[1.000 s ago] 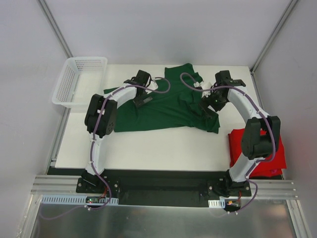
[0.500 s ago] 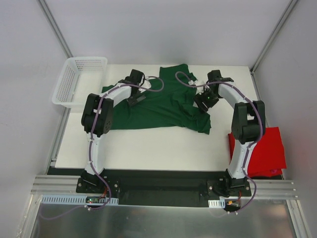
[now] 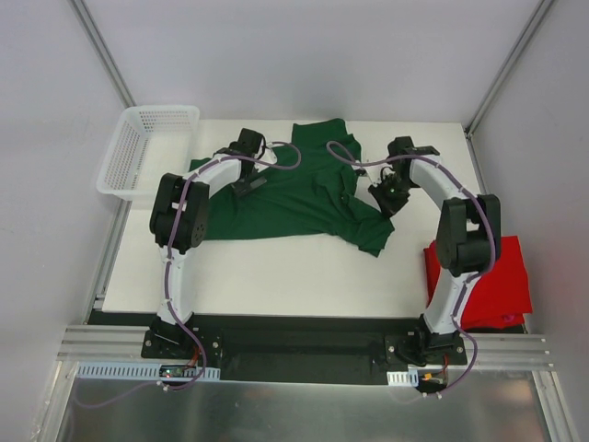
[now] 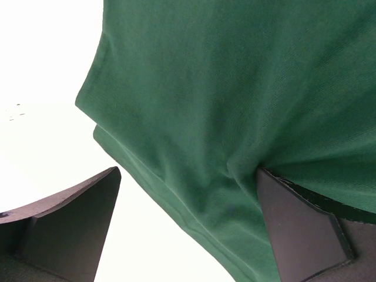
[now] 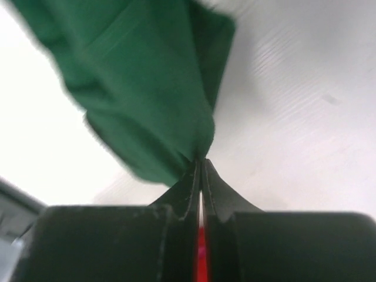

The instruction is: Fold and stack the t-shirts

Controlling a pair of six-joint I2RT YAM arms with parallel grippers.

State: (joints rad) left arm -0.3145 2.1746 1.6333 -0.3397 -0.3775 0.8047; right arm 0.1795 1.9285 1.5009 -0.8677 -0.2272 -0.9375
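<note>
Long axis of green t-shirt [image 3: 287,201] left to right across table [image 3: 276,276]

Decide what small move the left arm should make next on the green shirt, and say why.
Probably close the left gripper on the green t-shirt. Its fingers stand apart with the shirt's edge hanging between them, while the right gripper is pinched shut on a fold of the same shirt. Holding both sides should let the arms move it evenly.

red t-shirt [image 3: 512,287] partly behind right arm [image 3: 463,241]
</note>
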